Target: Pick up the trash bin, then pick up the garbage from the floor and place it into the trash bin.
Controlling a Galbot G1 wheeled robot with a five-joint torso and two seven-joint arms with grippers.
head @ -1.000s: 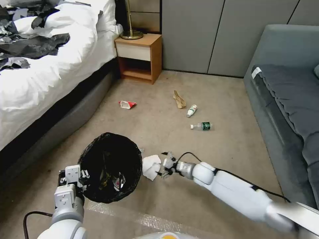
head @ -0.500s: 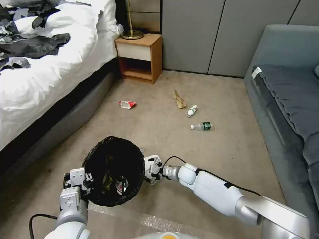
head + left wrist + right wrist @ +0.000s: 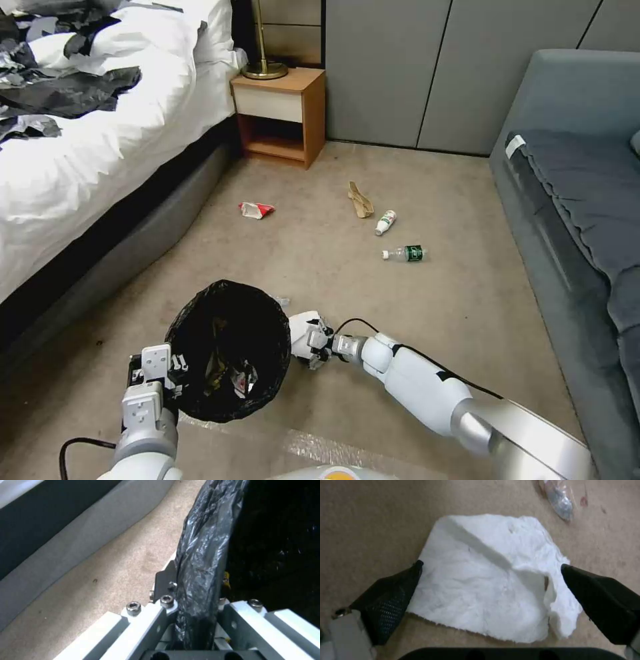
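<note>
- The left gripper is clenched on the left rim of the small round trash bin with the black plastic bag liner, holding it off the beige carpet, mouth tipped towards the robot.
- The right gripper is spread wide, its black fingertips on either side of the crumpled white tissue, not pinching it.
- That tissue lies flat on the carpet just beside the bin's right side.
- Well beyond lie a red-white packet, a tan peel-like strip and two small plastic bottles.
</note>
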